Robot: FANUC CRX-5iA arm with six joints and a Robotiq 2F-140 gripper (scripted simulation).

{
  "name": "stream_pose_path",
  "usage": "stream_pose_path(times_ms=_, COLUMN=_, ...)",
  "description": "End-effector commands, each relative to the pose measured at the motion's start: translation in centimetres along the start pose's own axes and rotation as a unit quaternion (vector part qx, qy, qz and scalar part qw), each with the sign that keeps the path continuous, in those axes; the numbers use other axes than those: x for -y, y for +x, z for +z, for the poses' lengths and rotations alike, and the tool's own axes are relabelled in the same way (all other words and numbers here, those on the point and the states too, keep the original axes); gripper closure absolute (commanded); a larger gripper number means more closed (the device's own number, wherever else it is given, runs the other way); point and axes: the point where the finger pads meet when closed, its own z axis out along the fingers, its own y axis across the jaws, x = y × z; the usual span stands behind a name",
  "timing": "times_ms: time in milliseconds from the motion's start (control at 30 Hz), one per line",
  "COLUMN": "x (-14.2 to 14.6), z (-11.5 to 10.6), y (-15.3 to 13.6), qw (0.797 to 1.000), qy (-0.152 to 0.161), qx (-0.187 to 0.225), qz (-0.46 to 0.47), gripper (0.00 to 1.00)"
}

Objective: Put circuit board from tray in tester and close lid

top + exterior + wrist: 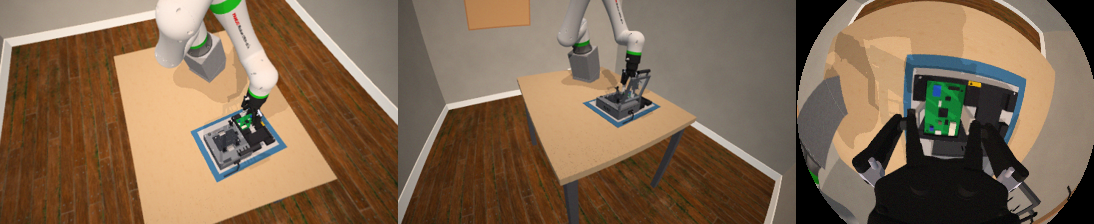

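Observation:
The green circuit board [244, 121] [944, 108] lies face up in the black tray's [266, 137] [990, 104] pocket nearer the robot base. My gripper [248, 121] [943, 109] [621, 88] is low over the board with one finger on each long side. The fingers are partly closed and a narrow gap shows between each finger and the board's edge. The grey tester [225, 141] [615, 105] stands beside the tray, and its lid [639, 82] stands raised. I cannot make out the pins, posts and hook.
Tester and tray sit on a white plate with a blue border [206, 162] [619, 123] on the wooden table [158, 147]. The tray's second pocket holds nothing. A black cable [236, 170] leaves the tester's front. The robot base [206, 60] stands at the back.

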Motion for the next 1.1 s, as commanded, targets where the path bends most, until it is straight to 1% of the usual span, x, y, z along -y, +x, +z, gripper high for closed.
stream_pose_path(times_ms=0, x=-0.01, z=-0.01, y=0.01, qw=1.0, qy=0.0, qx=0.0, qz=0.0, gripper=0.51)
stream_pose_path(times_ms=300, x=-0.01, z=-0.01, y=0.01, qw=1.0, qy=0.0, qx=0.0, qz=0.0, gripper=0.51)
stream_pose_path(times_ms=333, x=-0.01, z=-0.01, y=0.01, qw=1.0, qy=0.0, qx=0.0, qz=0.0, gripper=0.53)
stream_pose_path(times_ms=1067, x=-0.01, z=-0.01, y=0.01, qw=1.0, qy=0.0, qx=0.0, qz=0.0, gripper=0.54)
